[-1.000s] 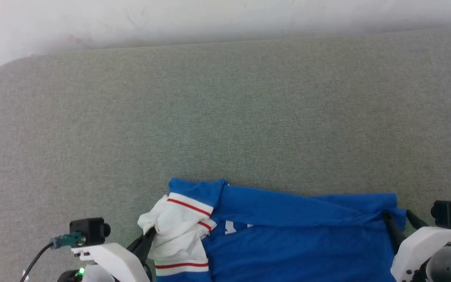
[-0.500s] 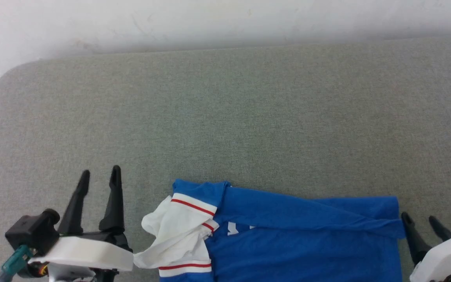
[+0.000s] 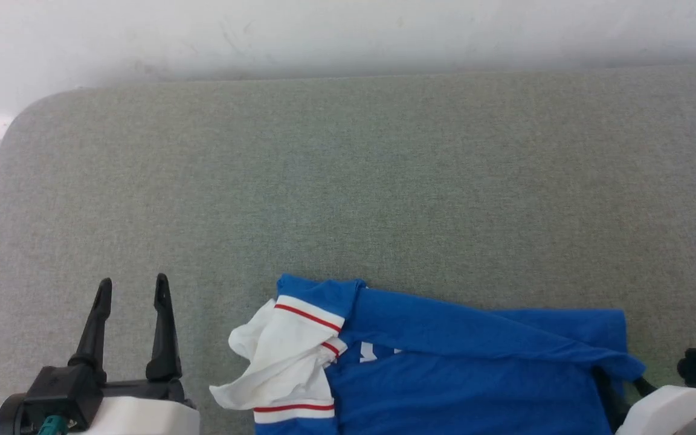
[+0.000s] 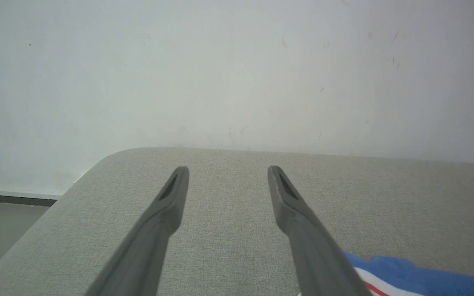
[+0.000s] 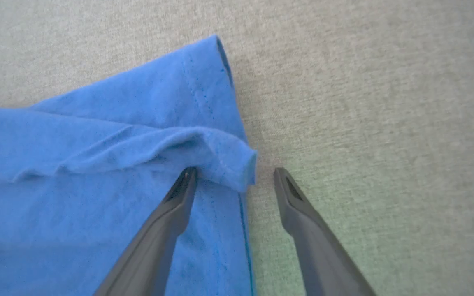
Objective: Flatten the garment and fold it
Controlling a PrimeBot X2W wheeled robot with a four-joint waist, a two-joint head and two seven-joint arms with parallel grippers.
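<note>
Head view: grey surface (image 3: pixel 348 181) beyond garment (image 3: pixel 463 374)

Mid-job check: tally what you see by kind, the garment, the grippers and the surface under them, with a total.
jersey: 1
grippers: 2 (left gripper, right gripper)
grey padded surface: 1
Total: 4

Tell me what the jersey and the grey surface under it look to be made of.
The jersey: likely a soft knit, cotton or polyester blend, matte; it drapes in limp folds and shows a stitched hem. The grey surface: appears to be woven upholstery cloth, matte, with fine speckled weave; what lies beneath it cannot be told.
</note>
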